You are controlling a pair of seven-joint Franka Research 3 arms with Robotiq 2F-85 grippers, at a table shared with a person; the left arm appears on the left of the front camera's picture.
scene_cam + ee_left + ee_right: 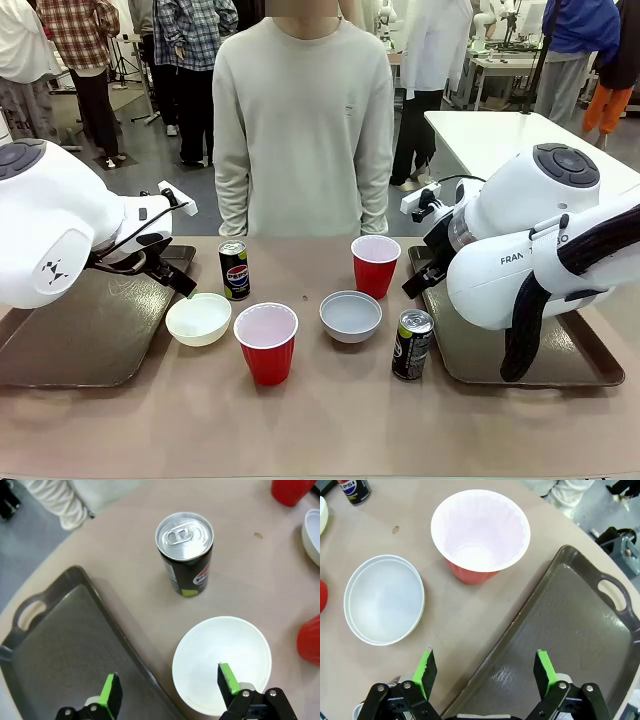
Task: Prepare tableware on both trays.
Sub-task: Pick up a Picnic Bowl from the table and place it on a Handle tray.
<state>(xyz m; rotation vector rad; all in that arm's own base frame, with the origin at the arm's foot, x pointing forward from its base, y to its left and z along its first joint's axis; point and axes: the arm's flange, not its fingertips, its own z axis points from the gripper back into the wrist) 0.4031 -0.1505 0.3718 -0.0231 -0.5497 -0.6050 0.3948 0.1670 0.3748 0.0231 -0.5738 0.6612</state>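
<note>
Two dark brown trays lie bare, the left tray (80,335) (60,640) and the right tray (565,355) (570,630). Between them stand a cream bowl (198,318) (222,662), a grey bowl (350,315) (385,600), a near red cup (266,342), a far red cup (375,265) (480,532), a Pepsi can (234,269) (185,555) and a second dark can (412,344). My left gripper (188,288) (170,687) hangs open over the left tray's rim and the cream bowl. My right gripper (418,283) (485,669) hangs open over the right tray's inner rim, near the grey bowl.
A person in a pale sweater (303,130) stands at the far edge of the tan table (320,420); no hands show. A white table (510,140) and other people stand behind. The near cup's red side (310,640) shows beside the cream bowl.
</note>
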